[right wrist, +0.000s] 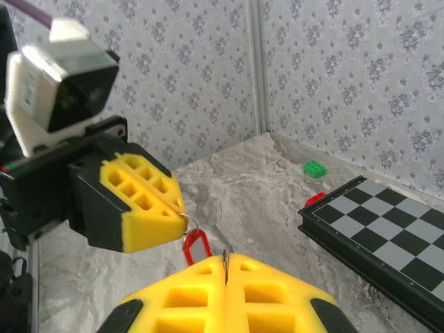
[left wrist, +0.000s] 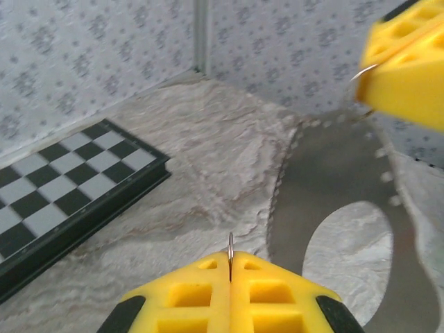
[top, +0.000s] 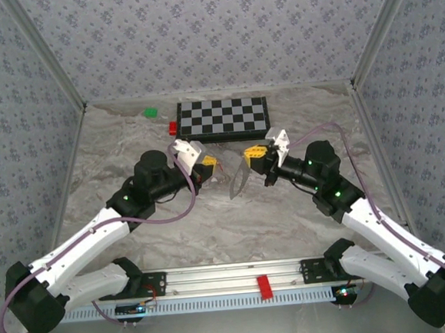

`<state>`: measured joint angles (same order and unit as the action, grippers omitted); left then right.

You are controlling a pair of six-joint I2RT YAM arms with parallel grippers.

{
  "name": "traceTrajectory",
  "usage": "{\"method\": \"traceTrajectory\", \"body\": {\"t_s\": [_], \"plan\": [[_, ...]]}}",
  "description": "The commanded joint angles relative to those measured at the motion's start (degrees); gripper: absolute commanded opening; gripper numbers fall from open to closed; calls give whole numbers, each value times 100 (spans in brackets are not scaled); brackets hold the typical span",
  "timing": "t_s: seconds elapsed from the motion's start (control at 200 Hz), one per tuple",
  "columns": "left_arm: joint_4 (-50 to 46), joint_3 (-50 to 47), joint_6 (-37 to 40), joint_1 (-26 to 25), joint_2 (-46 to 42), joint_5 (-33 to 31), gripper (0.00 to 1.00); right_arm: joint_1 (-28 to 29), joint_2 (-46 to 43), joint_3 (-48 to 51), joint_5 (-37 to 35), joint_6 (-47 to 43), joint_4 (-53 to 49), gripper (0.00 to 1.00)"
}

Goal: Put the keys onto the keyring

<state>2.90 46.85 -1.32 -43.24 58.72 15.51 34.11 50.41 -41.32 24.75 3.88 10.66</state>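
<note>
Hovering tip to tip, the left claw (top: 213, 164) is pinched closed on the tiny flat red tag key (right wrist: 196, 246), the right claw (top: 246, 156) on the floppy grey see-through keyring loop (left wrist: 326, 166) drooping beneath it; threading seems in hand, needing fine alignment next.

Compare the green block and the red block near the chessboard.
The green block is green, the red block red. The red block sits right at the left end of the chessboard; the green block lies apart from it, farther back. Both are small and rest on the table.
</note>
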Motion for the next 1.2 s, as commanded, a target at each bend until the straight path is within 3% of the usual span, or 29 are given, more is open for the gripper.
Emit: {"method": "traceTrajectory", "body": {"t_s": [0.0,0.345,1.194], "plan": [[456,26,296,131,-49,974,0,112,57,-297,-119,-415,44,0],[441,152,308,455,87,1998,0,127,97,-589,384,-757,-406,0],[-71,691,110,521,324,2513,0,0,395,-645,1357,-679,-233,0]]}}
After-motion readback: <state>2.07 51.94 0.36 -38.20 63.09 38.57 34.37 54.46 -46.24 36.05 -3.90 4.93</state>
